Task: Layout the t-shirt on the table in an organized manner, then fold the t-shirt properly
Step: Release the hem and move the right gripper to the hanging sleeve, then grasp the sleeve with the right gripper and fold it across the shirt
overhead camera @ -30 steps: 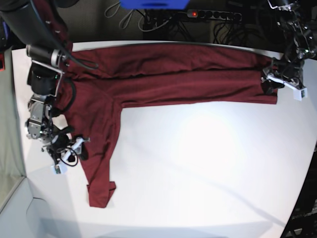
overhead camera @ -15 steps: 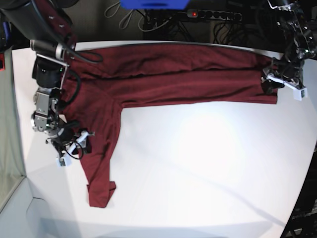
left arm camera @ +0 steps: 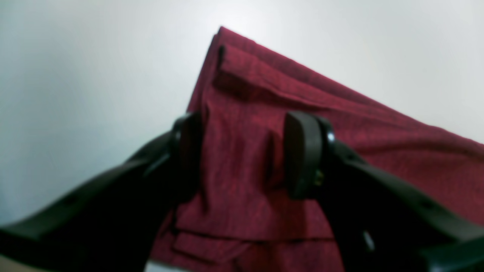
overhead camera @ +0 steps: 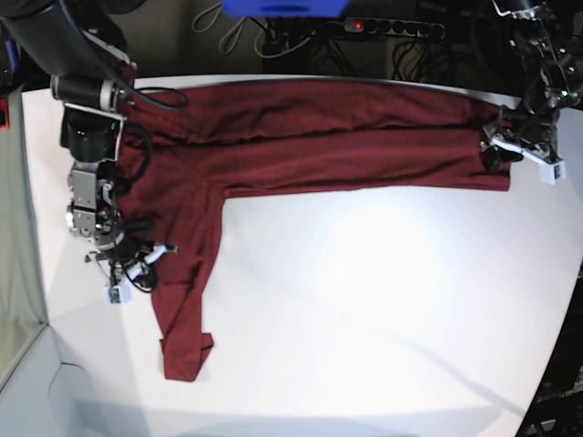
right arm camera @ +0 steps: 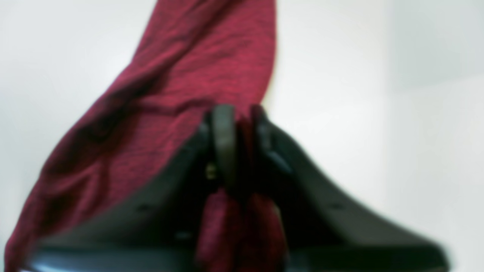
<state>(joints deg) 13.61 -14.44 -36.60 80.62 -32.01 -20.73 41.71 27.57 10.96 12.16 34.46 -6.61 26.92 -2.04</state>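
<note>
The maroon t-shirt (overhead camera: 319, 146) lies stretched in a long band across the far side of the white table (overhead camera: 364, 300). One part of it hangs down toward the front at the left. My right gripper (overhead camera: 146, 262) is at that part's left edge. In the right wrist view this gripper (right arm camera: 242, 124) is shut, with a fold of the t-shirt (right arm camera: 196, 68) pinched between its pads. My left gripper (overhead camera: 496, 153) sits at the band's right end. Seen from the left wrist, the left gripper (left arm camera: 245, 155) has its jaws apart, with the t-shirt (left arm camera: 340, 124) lying between the pads.
A power strip (overhead camera: 392, 27) with a red light, loose cables and a blue object (overhead camera: 282, 7) sit beyond the table's far edge. The table's curved edge (overhead camera: 547, 364) runs down the right side. White tabletop stretches in front of the shirt.
My right gripper has moved down at the shirt's left edge and shut on the cloth. The left gripper and the right end of the shirt have not moved.
</note>
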